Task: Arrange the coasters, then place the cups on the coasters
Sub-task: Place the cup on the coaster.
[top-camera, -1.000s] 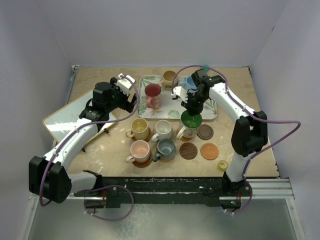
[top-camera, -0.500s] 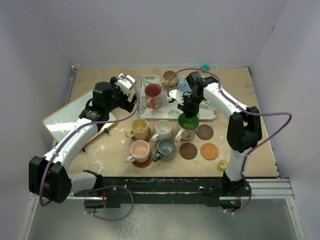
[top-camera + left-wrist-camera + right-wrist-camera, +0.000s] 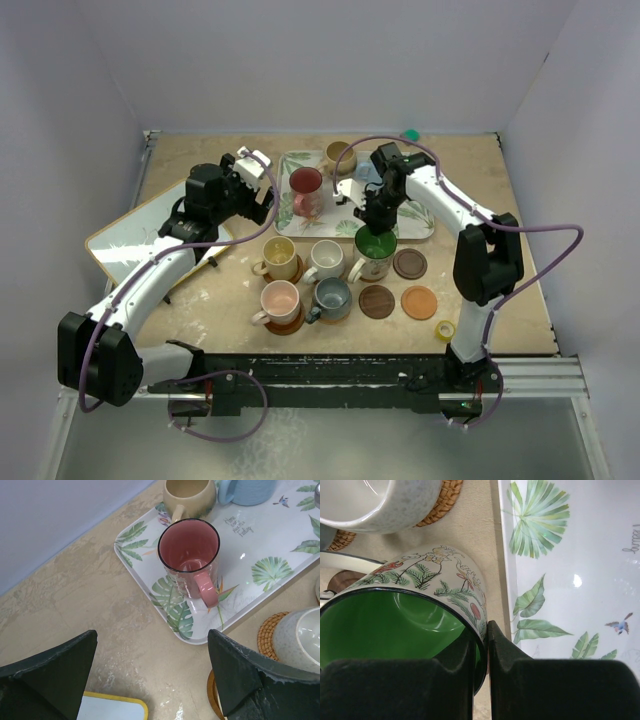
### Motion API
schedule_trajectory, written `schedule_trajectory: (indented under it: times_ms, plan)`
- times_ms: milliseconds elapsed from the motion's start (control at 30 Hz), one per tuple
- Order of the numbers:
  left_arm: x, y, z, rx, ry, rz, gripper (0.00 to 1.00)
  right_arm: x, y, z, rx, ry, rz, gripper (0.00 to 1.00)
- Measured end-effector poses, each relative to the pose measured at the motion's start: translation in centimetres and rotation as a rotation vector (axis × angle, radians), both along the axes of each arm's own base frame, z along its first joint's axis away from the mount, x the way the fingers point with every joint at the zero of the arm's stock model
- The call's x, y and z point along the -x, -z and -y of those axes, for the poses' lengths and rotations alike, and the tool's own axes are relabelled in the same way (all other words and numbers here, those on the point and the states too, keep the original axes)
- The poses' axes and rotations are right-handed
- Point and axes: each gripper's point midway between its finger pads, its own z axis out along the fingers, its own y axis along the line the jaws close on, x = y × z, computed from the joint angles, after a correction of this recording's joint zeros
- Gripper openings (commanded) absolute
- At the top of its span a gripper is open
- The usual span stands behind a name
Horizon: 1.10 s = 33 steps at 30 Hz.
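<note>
Right gripper (image 3: 481,636) pinches our green mug (image 3: 385,625) by the rim only, mid-frame; we risk it tilting into the white mug (image 3: 380,505). Left gripper (image 3: 150,670) spread.

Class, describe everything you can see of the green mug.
The green mug is glossy ceramic: bright green inside, white outside with printed flowers and leaves, dark rim. It stands upright just off the near edge of the leaf-print tray, beside the white mug. The right hand is shut on its rim, one finger inside, one outside. What lies under it is hidden.
</note>
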Motion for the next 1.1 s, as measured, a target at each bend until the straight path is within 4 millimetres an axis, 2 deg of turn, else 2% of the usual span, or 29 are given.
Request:
schedule_trajectory:
  times_ms: [500,733,1100]
  plan:
    - [0.0,0.0,0.0,0.0,0.0,0.0,0.88,0.5,1.1,-0.2,0.022,0.014,-0.006,0.0]
    - [0.0,0.0,0.0,0.0,0.0,0.0,0.88,0.5,1.2,-0.3,0.025,0.019,0.015,0.04]
    - [0.0,0.0,0.0,-0.003,0.001,0.001,0.88,0.6,1.2,-0.1,0.035,0.033,0.025,0.18]
